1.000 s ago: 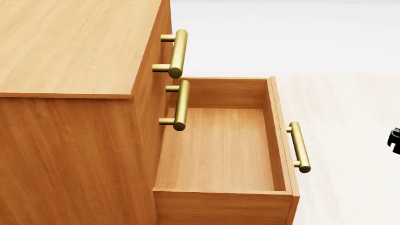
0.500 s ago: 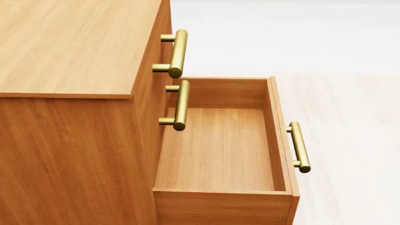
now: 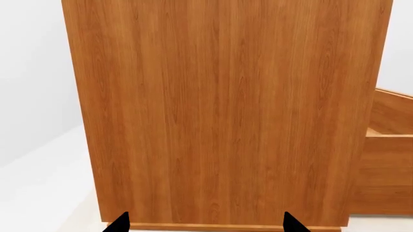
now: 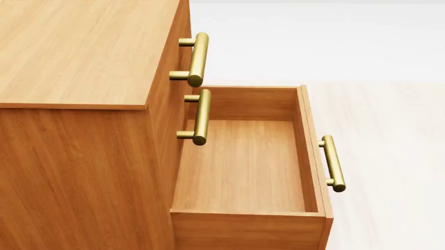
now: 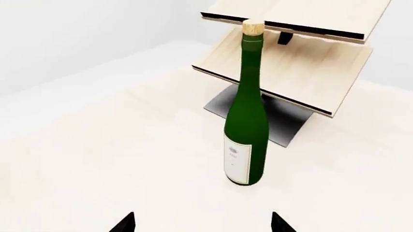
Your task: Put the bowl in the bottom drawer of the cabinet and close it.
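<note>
- the cabinet (image 4: 76, 104) fills the left half of the head view, its top at the upper left and its side panel at the lower left; in the left wrist view that panel is faced head-on, which suggests the left arm is simply parked in front of it.
- the left gripper (image 3: 203, 224) is seen only as two dark tips at the lower edge of its own view, set wide apart with nothing between them.
- the two upper handles (image 4: 198, 60) sit at centre-left of the head view, their drawers shut.
- the bottom drawer (image 4: 243, 166) is pulled well out at lower centre, its floor bare, judged ready to receive something (its brass handle (image 4: 332, 164) sits right of centre).
- the bowl is shown in no view, so its place cannot be told.
- the right gripper (image 5: 201, 223), tips spread and empty, faces a green bottle (image 5: 246, 116) standing upright at centre, with a pale slanted rack (image 5: 303, 53) behind it at the upper right.
</note>
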